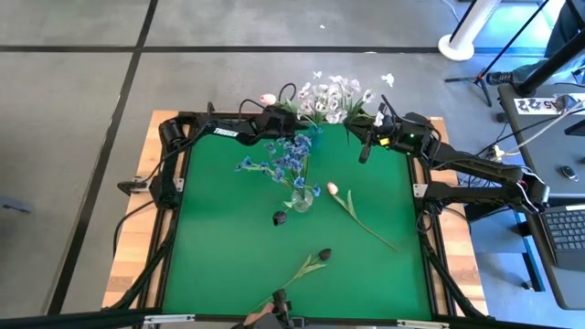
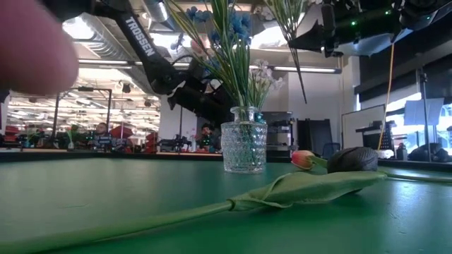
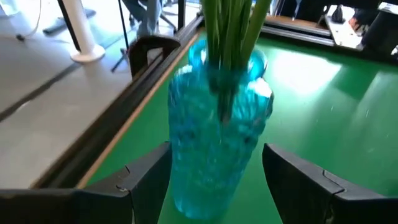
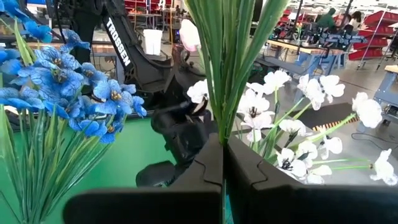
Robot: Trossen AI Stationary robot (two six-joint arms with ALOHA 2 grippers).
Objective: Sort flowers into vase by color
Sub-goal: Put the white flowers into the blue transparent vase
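A blue glass vase (image 3: 214, 143) with green stems in it stands near the table's far edge. My left gripper (image 3: 217, 180) is open, one finger on each side of the vase. White blossom sprays (image 1: 329, 96) spread above that spot. My right gripper (image 4: 222, 155), over the far right part of the table (image 1: 366, 146), is shut on a bundle of green stalks with white blossoms (image 4: 267, 112). A clear vase (image 1: 301, 199) mid-table holds the blue sprays (image 1: 283, 157). A pink tulip (image 1: 334, 189) and one near-black tulip (image 1: 280, 217) (image 1: 323, 254) lie flat on the green mat. My left gripper: I cannot tell whether its fingers (image 3: 146, 180) touch the blue vase's wall; they stand level with it and close on both sides. My right gripper pinches the green stalks (image 4: 227, 118) of a white spray between its two fingers. The spray is lifted clear, and its stalk end (image 2: 304, 85) hangs free above the table.
A person's hand (image 1: 265, 316) is at the near edge and blurs the low view's corner (image 2: 32, 49). Another pink tulip head (image 1: 267, 99) shows beside my left arm at the far edge. The black frame rail (image 3: 124, 106) runs close behind the blue vase.
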